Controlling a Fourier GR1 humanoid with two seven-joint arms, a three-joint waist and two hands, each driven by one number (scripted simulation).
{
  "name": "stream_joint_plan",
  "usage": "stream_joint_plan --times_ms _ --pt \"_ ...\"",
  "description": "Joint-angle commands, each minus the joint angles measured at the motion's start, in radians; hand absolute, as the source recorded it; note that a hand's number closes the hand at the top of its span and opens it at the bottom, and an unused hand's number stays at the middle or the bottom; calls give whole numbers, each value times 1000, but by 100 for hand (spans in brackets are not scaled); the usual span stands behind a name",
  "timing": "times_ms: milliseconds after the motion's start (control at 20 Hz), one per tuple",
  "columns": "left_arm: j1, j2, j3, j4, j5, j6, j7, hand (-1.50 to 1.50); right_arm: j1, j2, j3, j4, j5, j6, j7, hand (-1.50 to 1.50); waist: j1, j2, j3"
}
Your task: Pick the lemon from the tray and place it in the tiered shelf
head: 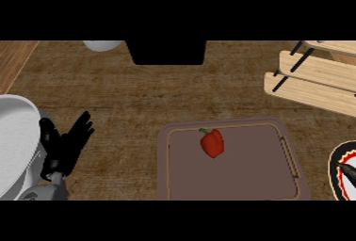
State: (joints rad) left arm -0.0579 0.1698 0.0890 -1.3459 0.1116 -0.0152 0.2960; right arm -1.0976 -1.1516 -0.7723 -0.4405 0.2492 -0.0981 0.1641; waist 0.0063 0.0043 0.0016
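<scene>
A brown tray (233, 183) lies on the wooden counter, right of centre. On its upper left part lies a red pepper-shaped fruit with a green stem (213, 143); no yellow lemon shows. The wooden tiered shelf (316, 84) stands at the upper right, its slats slanting toward the tray. My left hand (66, 146) rests open at the left, fingers up, well apart from the tray and holding nothing. My right hand does not show.
A large white bowl (15, 141) sits at the left edge beside my left hand. A white bowl (103, 44) and a black block (168, 52) stand at the back. A dark round dish with a red and white rim (342, 172) is cut by the right edge.
</scene>
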Motion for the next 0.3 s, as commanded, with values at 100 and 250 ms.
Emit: stream_joint_plan --times_ms 100,250 --pt "-8 -18 -13 8 -7 3 -1 0 97 -171 -91 99 -90 187 -41 -150 -5 2 1" --pt "1 16 21 26 9 -23 -21 0 145 -204 -124 135 -122 213 -89 -150 1 3 1"
